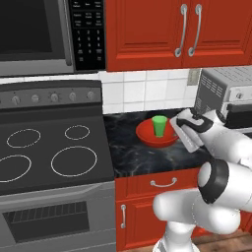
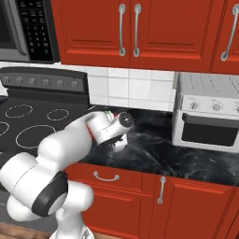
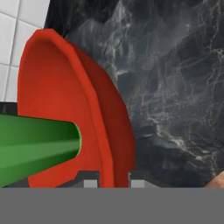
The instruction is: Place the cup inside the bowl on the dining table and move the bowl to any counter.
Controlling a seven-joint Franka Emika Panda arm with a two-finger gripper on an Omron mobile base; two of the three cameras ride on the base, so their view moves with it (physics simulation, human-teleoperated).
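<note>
No legible text anywhere; keypad markings on the microwave (image 1: 87,29) too blurred to read

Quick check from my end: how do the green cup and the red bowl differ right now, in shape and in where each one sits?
The cup is bright green, tall, narrow and tapered; the bowl is red, wide and shallow. The cup stands upright inside the bowl, while the bowl rests directly on the counter beside the stove. The gripper straddles the bowl's rim, not the cup. Both are plain, smooth and handleless.
</note>
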